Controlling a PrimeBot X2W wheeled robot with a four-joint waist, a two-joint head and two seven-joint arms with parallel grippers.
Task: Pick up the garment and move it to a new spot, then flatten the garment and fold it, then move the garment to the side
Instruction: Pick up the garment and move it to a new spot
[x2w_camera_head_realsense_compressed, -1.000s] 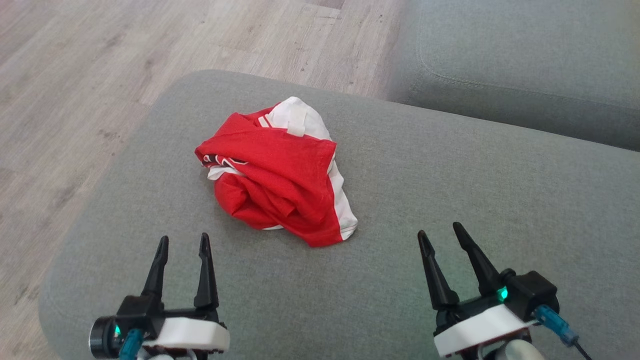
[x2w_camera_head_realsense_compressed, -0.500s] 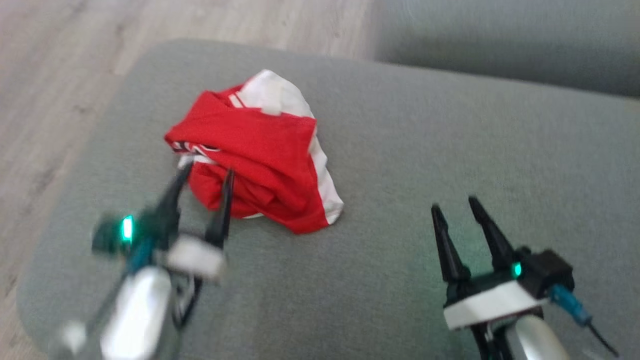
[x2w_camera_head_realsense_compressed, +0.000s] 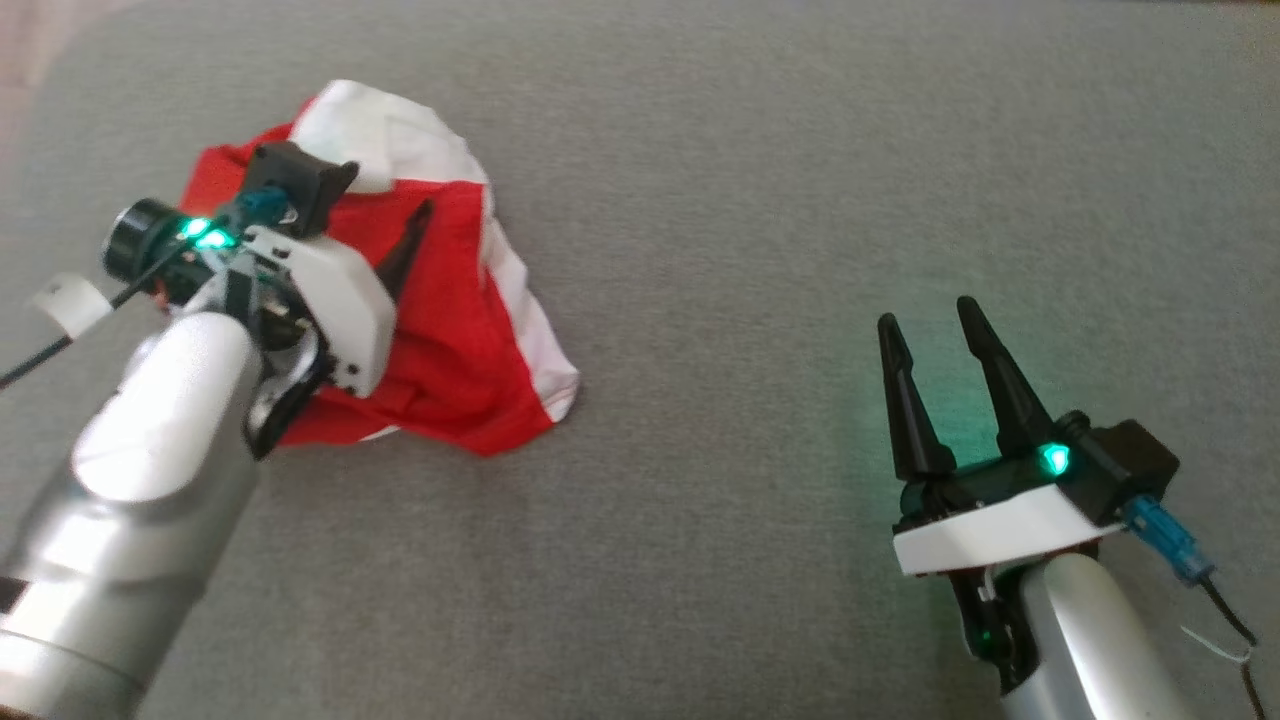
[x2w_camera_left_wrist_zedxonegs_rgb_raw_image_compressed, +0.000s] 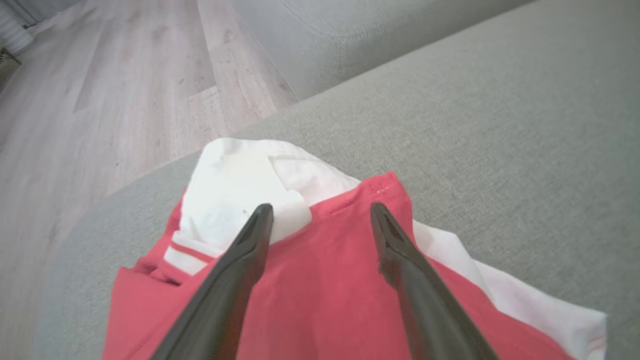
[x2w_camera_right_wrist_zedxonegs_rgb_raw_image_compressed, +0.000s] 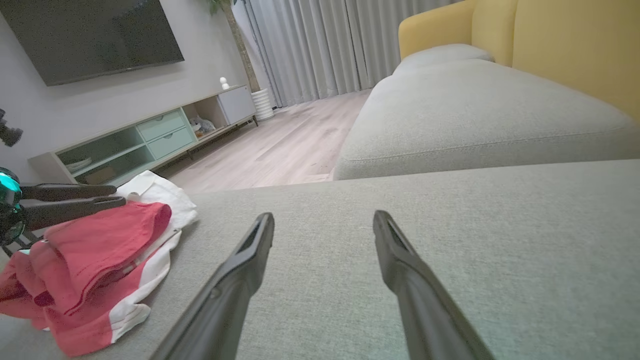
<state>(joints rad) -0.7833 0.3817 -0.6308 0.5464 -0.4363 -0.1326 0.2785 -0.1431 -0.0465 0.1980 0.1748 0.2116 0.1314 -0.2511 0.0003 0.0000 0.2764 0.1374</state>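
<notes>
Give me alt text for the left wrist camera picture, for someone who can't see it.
The left gripper holds its two long dark fingers open over a crumpled red and white cloth garment on a grey fabric cushion. Pale wooden floor and a second grey cushion lie beyond.

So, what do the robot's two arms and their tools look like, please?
The left tool and right tool look alike: two long black tapered fingers on a white base, a black block, a green light, and a teal plug with a thin dark cable. The forearms are smooth silver.
</notes>
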